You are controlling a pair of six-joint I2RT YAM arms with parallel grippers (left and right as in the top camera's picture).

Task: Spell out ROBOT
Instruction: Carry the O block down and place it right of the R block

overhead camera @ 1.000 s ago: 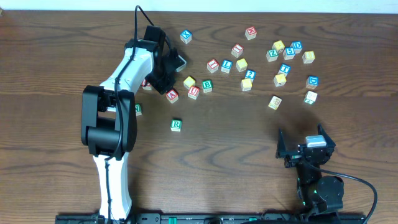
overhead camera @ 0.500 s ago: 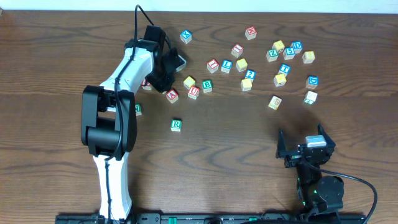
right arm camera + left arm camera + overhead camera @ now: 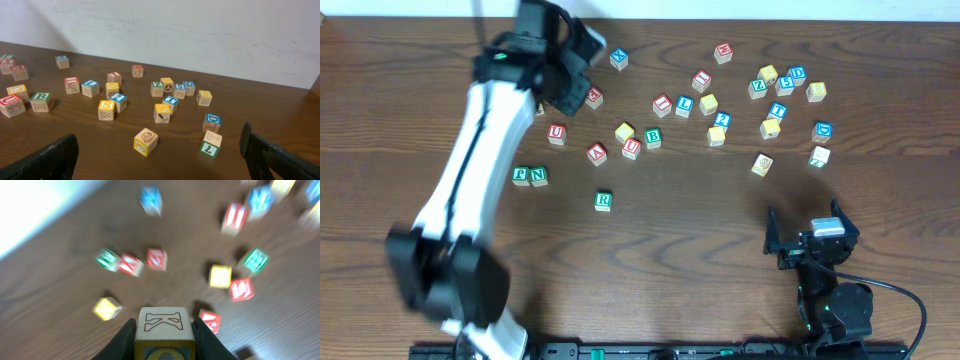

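Close to thirty letter blocks (image 3: 653,137) lie scattered on the bench (image 3: 700,240). The left gripper (image 3: 164,330) is clamped on one K block (image 3: 164,321); the right gripper (image 3: 161,154) gapes wide, empty.

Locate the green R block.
In the overhead view the green R block sits alone left of centre, nearer the robot than the closest red block and right of the green N block.

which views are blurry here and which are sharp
Overhead: the left arm is motion-smeared, the loose blocks and table crisp. Left wrist: only the K block between the fingers is sharp; everything behind streaks. Right wrist: sharp throughout, though its fingers are dark silhouettes.
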